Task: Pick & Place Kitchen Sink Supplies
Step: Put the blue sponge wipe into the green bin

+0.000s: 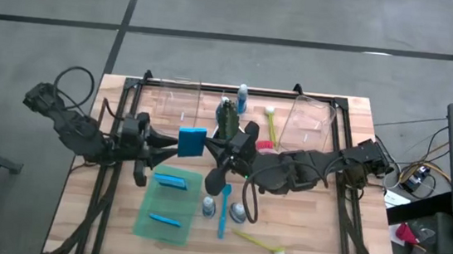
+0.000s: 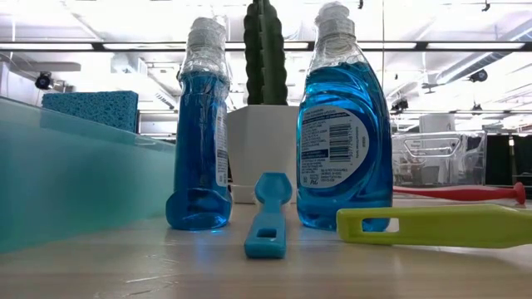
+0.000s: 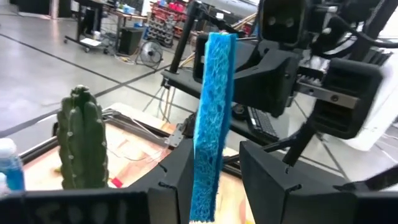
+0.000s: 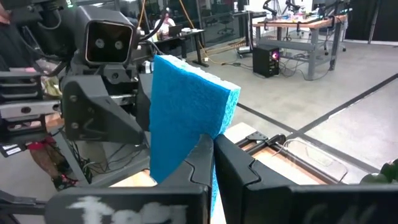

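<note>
A blue sponge (image 1: 193, 140) hangs in the air over the middle of the table, between my two grippers. My left gripper (image 1: 180, 142) comes in from the left and is part open around it. My right gripper (image 1: 212, 149) comes in from the right, shut, with its tips (image 4: 211, 146) pinching the sponge's right edge. Two more blue sponges (image 1: 170, 179) stand on edge in the green tray (image 1: 152, 207). Two blue bottles (image 2: 199, 124) (image 2: 342, 124) stand upright near the front, with a blue brush (image 1: 223, 210) lying flat between them and a yellow brush (image 1: 259, 243) lying flat beside them. My left gripper has the sponge between its two fingers (image 3: 177, 180), one beside each broad face, at the end nearest the wrist (image 3: 202, 186). The fingers lie level and come from the table's left. The sponge stands on edge, tilted, clear of the table. My right gripper is shut on the sponge's edge, holding it up.
A green cactus in a white pot (image 1: 226, 119) stands just behind the grippers. A third bottle (image 1: 242, 99) and a pink brush (image 1: 269, 139) are at the far side, between two clear bins (image 1: 171, 97) (image 1: 310, 123). Bare wood shows at the near right.
</note>
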### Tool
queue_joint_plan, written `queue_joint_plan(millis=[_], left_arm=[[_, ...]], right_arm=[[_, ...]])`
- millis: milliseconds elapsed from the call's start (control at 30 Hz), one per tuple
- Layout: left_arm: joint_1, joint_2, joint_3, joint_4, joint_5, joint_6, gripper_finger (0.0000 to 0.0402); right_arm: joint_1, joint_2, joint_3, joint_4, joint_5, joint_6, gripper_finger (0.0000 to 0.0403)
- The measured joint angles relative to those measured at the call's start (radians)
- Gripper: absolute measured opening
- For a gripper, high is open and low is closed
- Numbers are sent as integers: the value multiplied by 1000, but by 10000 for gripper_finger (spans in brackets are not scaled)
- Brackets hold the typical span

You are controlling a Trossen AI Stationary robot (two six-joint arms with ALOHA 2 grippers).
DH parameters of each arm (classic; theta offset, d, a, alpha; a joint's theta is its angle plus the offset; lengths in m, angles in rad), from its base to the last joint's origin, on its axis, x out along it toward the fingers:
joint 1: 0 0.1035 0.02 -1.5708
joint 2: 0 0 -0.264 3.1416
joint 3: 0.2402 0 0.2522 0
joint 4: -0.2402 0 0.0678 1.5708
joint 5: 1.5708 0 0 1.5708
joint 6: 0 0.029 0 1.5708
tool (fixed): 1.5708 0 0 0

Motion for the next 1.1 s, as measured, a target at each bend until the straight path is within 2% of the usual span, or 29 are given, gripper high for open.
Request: queue_joint_plan(millis=[533,900,1100], left_arm=[[27,3,0,1,-11,9,118],[26,1,0,2,28,-5,31],[26,-7,0,0,48,-6,7]], right_arm=[[-1,-1,0,2,-29,-1,8],[-1,-1,-1,3,-54,-5,8],[6,-3,0,1,-78,-28,19]])
